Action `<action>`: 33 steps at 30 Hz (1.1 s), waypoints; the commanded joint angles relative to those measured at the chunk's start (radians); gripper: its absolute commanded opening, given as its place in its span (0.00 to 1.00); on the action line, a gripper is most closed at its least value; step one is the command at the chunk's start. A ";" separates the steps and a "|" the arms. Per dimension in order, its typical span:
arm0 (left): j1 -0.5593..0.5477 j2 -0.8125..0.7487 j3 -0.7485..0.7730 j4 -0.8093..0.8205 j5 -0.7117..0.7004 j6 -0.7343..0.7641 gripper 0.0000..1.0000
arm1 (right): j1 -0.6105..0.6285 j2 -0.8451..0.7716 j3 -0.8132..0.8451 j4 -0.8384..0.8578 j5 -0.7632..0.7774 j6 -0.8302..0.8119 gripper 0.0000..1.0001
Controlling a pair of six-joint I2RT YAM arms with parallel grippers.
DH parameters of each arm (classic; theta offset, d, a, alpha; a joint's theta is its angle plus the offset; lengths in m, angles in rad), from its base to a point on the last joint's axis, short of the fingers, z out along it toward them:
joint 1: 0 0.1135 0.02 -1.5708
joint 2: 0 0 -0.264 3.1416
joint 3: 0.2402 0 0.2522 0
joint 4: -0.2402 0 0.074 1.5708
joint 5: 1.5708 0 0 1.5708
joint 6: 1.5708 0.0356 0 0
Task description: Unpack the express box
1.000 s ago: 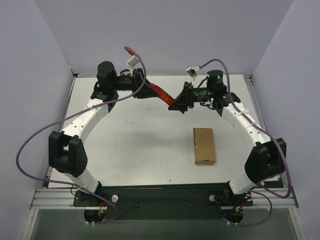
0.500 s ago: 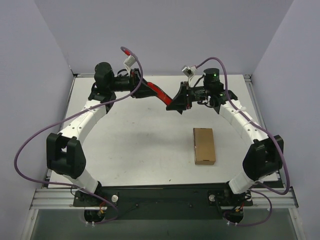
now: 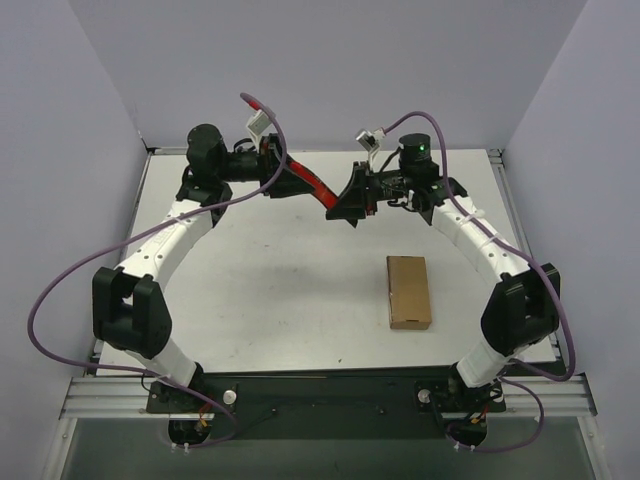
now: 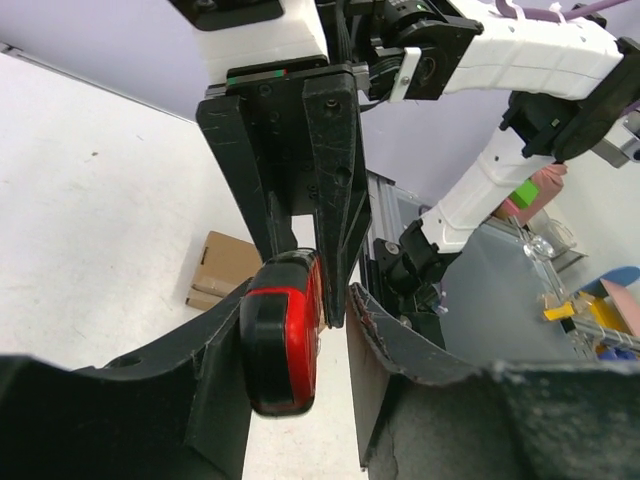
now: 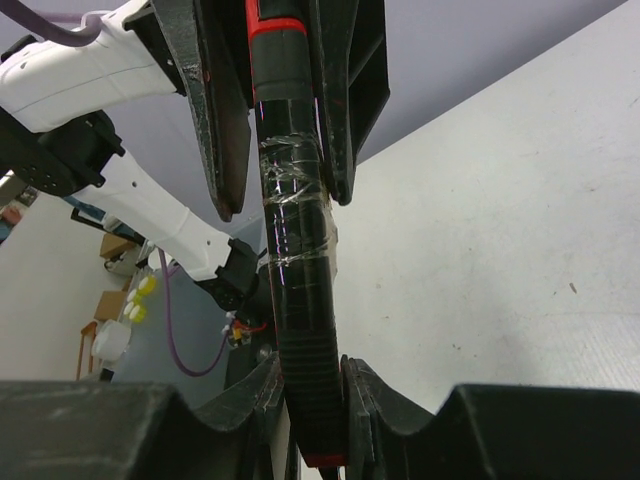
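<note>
The express box (image 3: 408, 291), a flat brown cardboard box, lies closed on the table right of centre; it also shows in the left wrist view (image 4: 222, 268). A red-and-black utility knife (image 3: 318, 185) hangs in the air at the back, between both grippers. My right gripper (image 3: 342, 204) is shut on its black taped end (image 5: 297, 300), with the knife between the tips of the right gripper (image 5: 310, 366). My left gripper (image 3: 296, 180) is around the red end (image 4: 285, 330). The knife rests against the left finger of the left gripper (image 4: 300, 300), and a gap shows to the right finger.
The white table (image 3: 270, 280) has a raised metal rim at the back and right (image 3: 497, 165). Grey walls close in on three sides. Purple cables (image 3: 262, 110) loop above both wrists.
The right gripper and the knife have shifted a little left. The box has not moved.
</note>
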 commanded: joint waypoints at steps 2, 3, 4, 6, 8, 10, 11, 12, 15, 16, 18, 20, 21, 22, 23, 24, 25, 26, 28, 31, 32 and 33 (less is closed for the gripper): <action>-0.066 0.014 0.064 0.077 0.226 -0.087 0.48 | 0.005 0.057 0.074 0.054 0.074 0.005 0.00; -0.066 0.014 0.060 0.077 0.222 -0.087 0.55 | 0.011 0.059 0.085 0.031 0.066 -0.048 0.00; -0.066 0.010 0.051 0.074 0.218 -0.081 0.58 | 0.017 0.060 0.101 -0.011 0.066 -0.102 0.00; -0.066 0.007 0.045 0.063 0.209 -0.078 0.58 | 0.034 0.057 0.134 -0.093 0.074 -0.148 0.00; -0.065 0.007 0.048 0.057 0.209 -0.078 0.58 | 0.037 0.056 0.138 -0.090 0.080 -0.142 0.00; -0.065 0.013 0.053 0.057 0.215 -0.078 0.57 | 0.042 0.056 0.141 -0.089 0.088 -0.142 0.00; -0.066 0.016 0.057 0.056 0.220 -0.078 0.57 | 0.042 0.056 0.143 -0.084 0.091 -0.138 0.00; -0.066 0.019 0.060 0.054 0.222 -0.078 0.57 | 0.042 0.057 0.143 -0.076 0.095 -0.130 0.00; -0.068 0.030 0.059 0.048 0.231 -0.080 0.57 | 0.042 0.062 0.151 -0.026 0.095 -0.089 0.00; -0.068 0.030 0.057 0.054 0.231 -0.080 0.57 | 0.043 0.066 0.154 -0.007 0.098 -0.078 0.00; -0.068 0.033 0.054 0.056 0.226 -0.080 0.56 | 0.046 0.069 0.160 -0.004 0.098 -0.075 0.00; -0.068 0.034 0.054 0.057 0.229 -0.080 0.54 | 0.048 0.072 0.161 -0.003 0.098 -0.070 0.00; -0.066 0.037 0.053 0.059 0.231 -0.078 0.54 | 0.048 0.069 0.160 -0.003 0.098 -0.070 0.00; -0.066 0.037 0.051 0.065 0.232 -0.081 0.53 | 0.046 0.068 0.157 0.000 0.097 -0.069 0.00; -0.065 0.034 0.051 0.066 0.231 -0.083 0.53 | 0.043 0.066 0.154 0.003 0.098 -0.065 0.00; -0.060 0.033 0.047 0.069 0.229 -0.083 0.53 | 0.040 0.063 0.151 0.010 0.100 -0.049 0.00; -0.057 0.031 0.042 0.073 0.226 -0.083 0.51 | 0.031 0.059 0.142 0.031 0.100 -0.024 0.00; -0.057 0.031 0.042 0.074 0.226 -0.083 0.49 | 0.031 0.057 0.137 0.043 0.100 -0.019 0.00; -0.056 0.033 0.036 0.077 0.226 -0.086 0.43 | 0.028 0.056 0.137 0.045 0.100 -0.022 0.00; -0.056 0.042 0.042 0.089 0.237 -0.090 0.31 | 0.028 0.059 0.138 0.043 0.108 -0.021 0.00; -0.056 0.044 0.048 0.091 0.249 -0.092 0.28 | 0.028 0.059 0.138 0.043 0.111 -0.021 0.00; -0.056 0.050 0.051 0.094 0.258 -0.098 0.20 | 0.026 0.059 0.138 0.043 0.112 -0.022 0.00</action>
